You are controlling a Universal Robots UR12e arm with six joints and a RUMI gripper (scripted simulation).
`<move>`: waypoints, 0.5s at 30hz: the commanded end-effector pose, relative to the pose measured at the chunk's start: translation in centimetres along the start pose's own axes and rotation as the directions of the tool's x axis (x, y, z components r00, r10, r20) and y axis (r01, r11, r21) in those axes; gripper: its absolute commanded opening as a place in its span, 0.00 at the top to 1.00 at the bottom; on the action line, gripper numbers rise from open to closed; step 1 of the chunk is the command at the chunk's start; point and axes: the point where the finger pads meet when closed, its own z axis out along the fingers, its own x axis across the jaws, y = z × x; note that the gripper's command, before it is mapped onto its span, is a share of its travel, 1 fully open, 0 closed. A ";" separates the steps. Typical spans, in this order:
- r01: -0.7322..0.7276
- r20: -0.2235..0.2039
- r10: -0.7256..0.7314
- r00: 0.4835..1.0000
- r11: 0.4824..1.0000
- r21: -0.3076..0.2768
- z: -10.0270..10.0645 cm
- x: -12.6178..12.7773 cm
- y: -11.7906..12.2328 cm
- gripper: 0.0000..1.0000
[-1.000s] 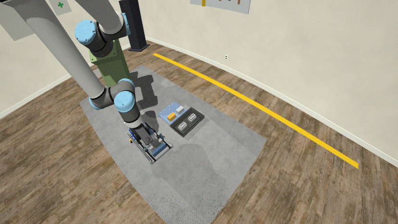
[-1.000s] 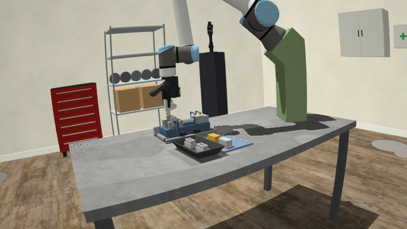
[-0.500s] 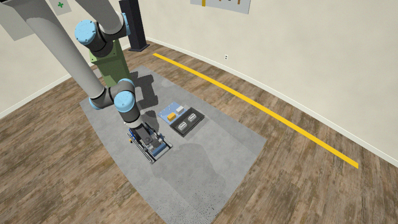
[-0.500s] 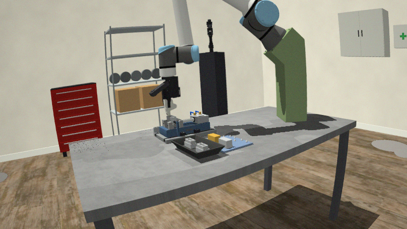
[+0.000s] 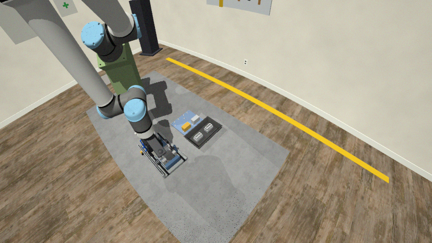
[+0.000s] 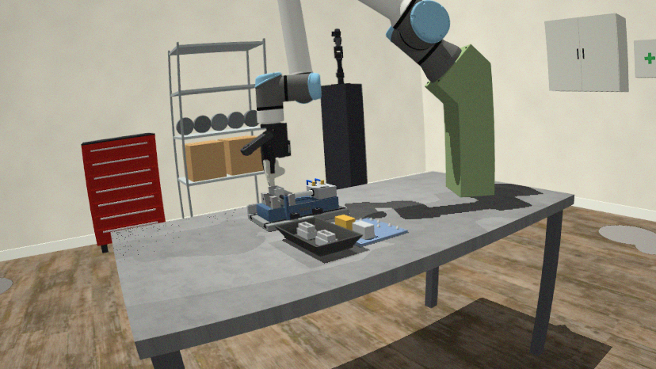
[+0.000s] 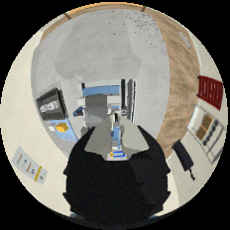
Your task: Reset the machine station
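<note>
My gripper [image 6: 272, 176] [image 7: 115, 114] is shut and empty. It hangs just above the blue vise [image 5: 176, 161] [image 6: 293, 210] [image 7: 101, 91]. A gray block [image 7: 96, 108] shows in the vise under the fingers; I cannot tell how it sits against the jaw or the stop. The black outfeed tray [image 5: 191, 142] [image 6: 334, 247] [image 7: 50, 95] holds two finished parts [image 5: 198, 136] [image 5: 208, 127] [image 6: 306, 228] [image 6: 325, 236], pocket up. The blue infeed plate [image 5: 180, 120] [image 6: 390, 231] carries a yellow brass blank [image 5: 186, 126] [image 6: 344, 221] [image 7: 61, 128] and a gray blank [image 5: 195, 118] [image 6: 363, 228], both lying flat.
The arm's green base [image 6: 468, 132] stands at the table's back right. A black column [image 6: 343, 132], a shelf rack [image 6: 215, 123] and a red drawer cabinet [image 6: 123, 180] stand behind the table. The table's front edge [image 6: 321, 298] is near the tray.
</note>
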 end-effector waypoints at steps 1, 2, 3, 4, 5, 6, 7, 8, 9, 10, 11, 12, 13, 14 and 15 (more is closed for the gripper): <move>0.001 0.003 -0.001 1.000 1.000 0.000 0.0 -0.2 0.0 1.00; 0.001 0.003 -0.001 1.000 1.000 0.000 0.0 -0.2 0.0 1.00; 0.001 0.003 -0.001 1.000 1.000 0.000 0.0 -0.2 0.0 1.00; 0.001 0.003 -0.001 1.000 1.000 0.000 0.0 -0.2 0.0 1.00; 0.001 0.003 -0.001 1.000 1.000 0.000 0.0 -0.2 0.0 1.00; 0.001 0.003 -0.001 1.000 1.000 0.000 0.0 -0.1 0.0 1.00; 0.001 0.003 -0.001 1.000 1.000 0.000 0.0 -0.1 0.0 1.00; 0.001 0.003 -0.001 1.000 1.000 0.000 0.0 0.0 0.0 1.00; 0.001 0.003 -0.001 1.000 1.000 0.000 0.0 0.0 0.0 1.00; 0.001 0.003 -0.001 1.000 1.000 0.000 0.0 0.0 0.0 1.00; 0.001 0.003 -0.001 1.000 1.000 0.000 0.0 0.1 0.0 1.00; 0.001 0.003 -0.001 1.000 1.000 0.000 0.0 0.2 0.0 1.00; 0.001 0.003 -0.001 1.000 1.000 0.000 0.0 0.4 0.0 1.00; 0.001 0.003 -0.001 1.000 1.000 0.000 0.0 0.6 0.0 1.00; 0.001 0.003 -0.001 1.000 1.000 0.000 0.0 0.8 0.0 1.00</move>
